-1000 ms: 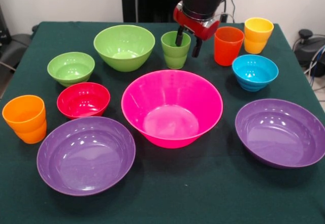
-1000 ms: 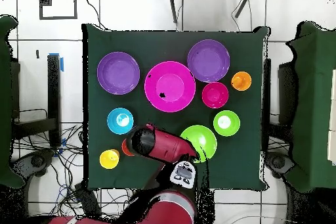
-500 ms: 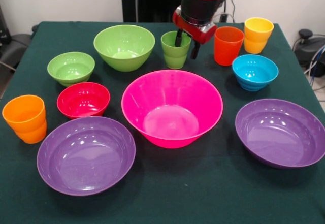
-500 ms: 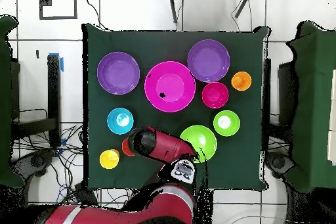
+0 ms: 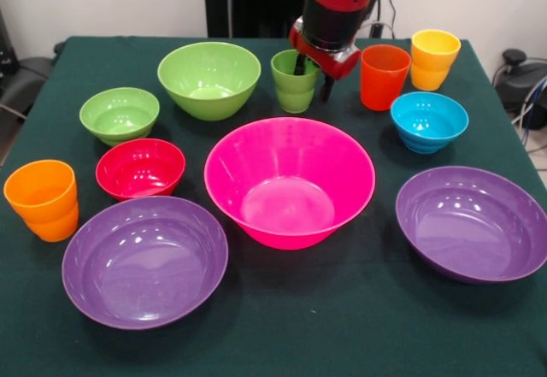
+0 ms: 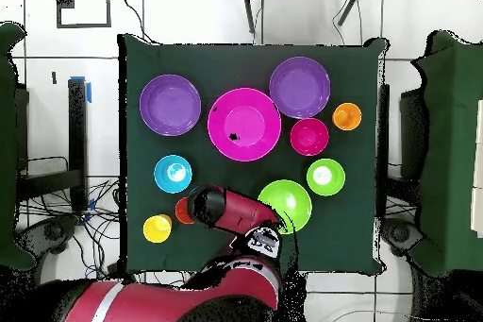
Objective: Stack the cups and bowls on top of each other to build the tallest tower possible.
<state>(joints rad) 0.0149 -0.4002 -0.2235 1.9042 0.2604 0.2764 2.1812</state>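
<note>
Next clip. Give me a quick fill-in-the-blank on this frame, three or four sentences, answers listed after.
1. The gripper has one finger inside the ____ cup.
2. The bowl at the table's middle, the hot-pink bowl, holds ____.
3. The blue bowl sits in front of the ____ cup and the yellow-orange cup.
4. The number of purple bowls is ____.

Answers: green; nothing; red-orange; two

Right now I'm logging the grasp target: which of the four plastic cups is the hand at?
The green plastic cup: one finger of the hand dips inside its rim, one hangs outside. The other three cups stand untouched.
</note>
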